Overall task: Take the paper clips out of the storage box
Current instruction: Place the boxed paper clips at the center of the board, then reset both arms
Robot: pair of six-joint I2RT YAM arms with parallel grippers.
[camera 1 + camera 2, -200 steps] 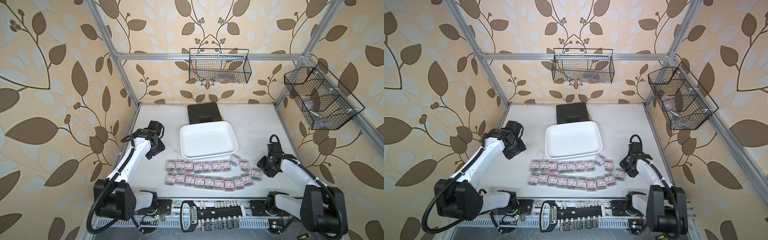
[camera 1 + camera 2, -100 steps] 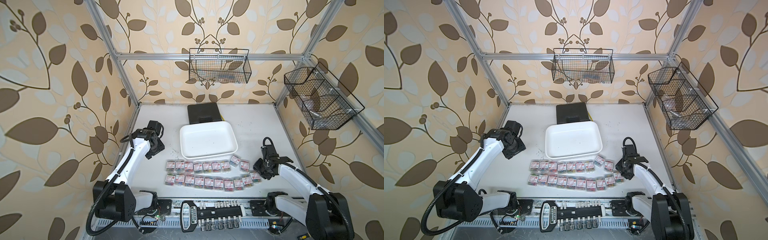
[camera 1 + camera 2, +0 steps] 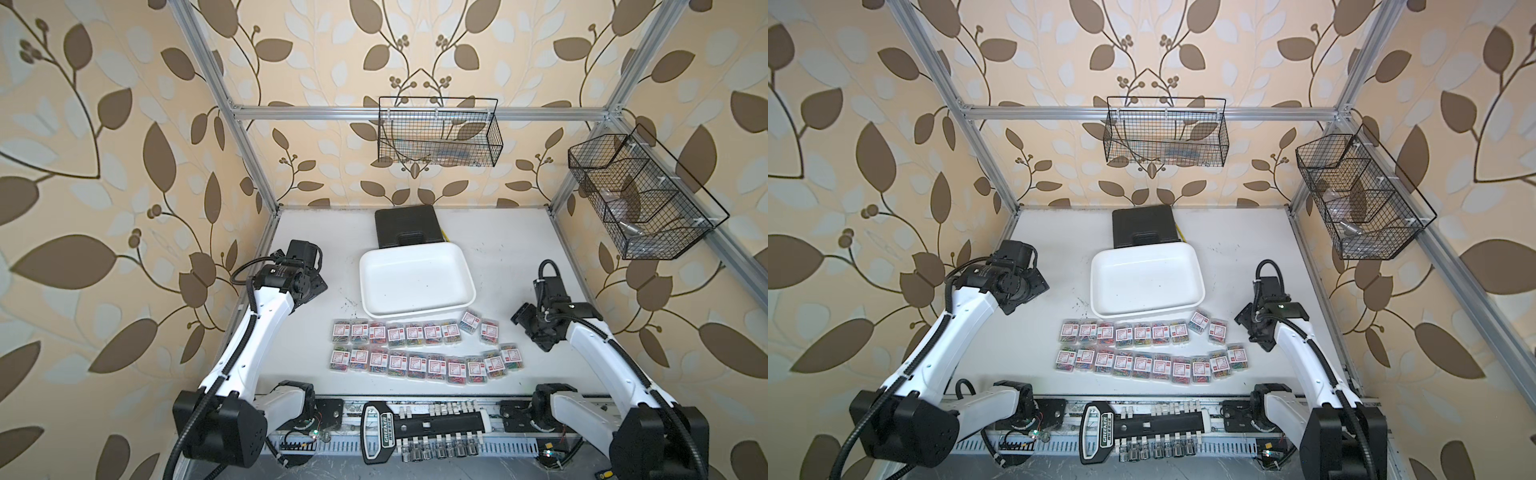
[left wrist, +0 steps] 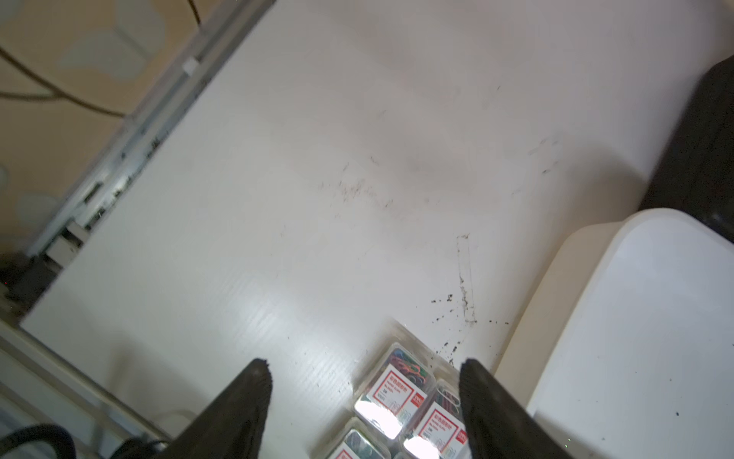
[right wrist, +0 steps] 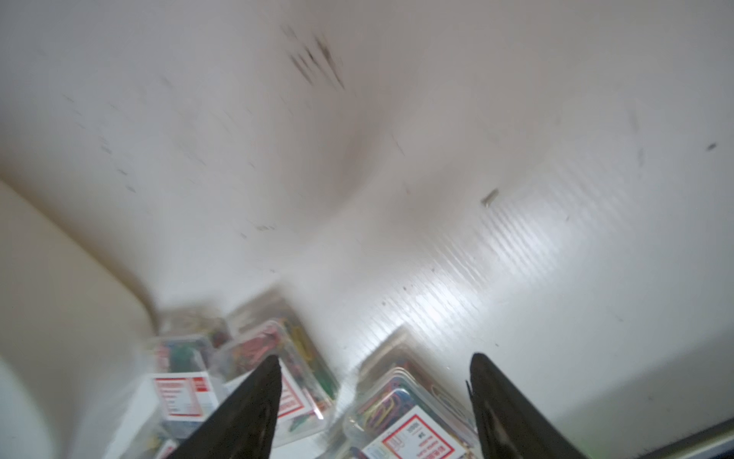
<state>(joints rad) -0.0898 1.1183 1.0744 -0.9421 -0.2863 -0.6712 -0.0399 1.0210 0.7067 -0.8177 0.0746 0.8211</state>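
Observation:
The storage box [image 3: 415,282], a shallow white tray, stands mid-table with nothing inside it in both top views [image 3: 1146,282]. Several clear boxes of paper clips [image 3: 424,349] lie in two rows on the table just in front of it. My left gripper [image 3: 315,286] hangs over bare table left of the tray. In the left wrist view it is open [image 4: 363,369], with the left end of the rows [image 4: 397,387] beyond its tips. My right gripper [image 3: 524,320] is right of the rows, open [image 5: 375,357], above the end box [image 5: 413,421], holding nothing.
A black hard case [image 3: 407,224] lies behind the tray. Wire baskets hang on the back wall [image 3: 438,133] and the right wall [image 3: 640,203]. A socket-tool rack [image 3: 419,428] sits at the front edge. Frame posts line the table's sides.
Both grippers have opened wider. The right gripper reached toward the right end of the rows, then drew back up and away. The left arm has risen a little.

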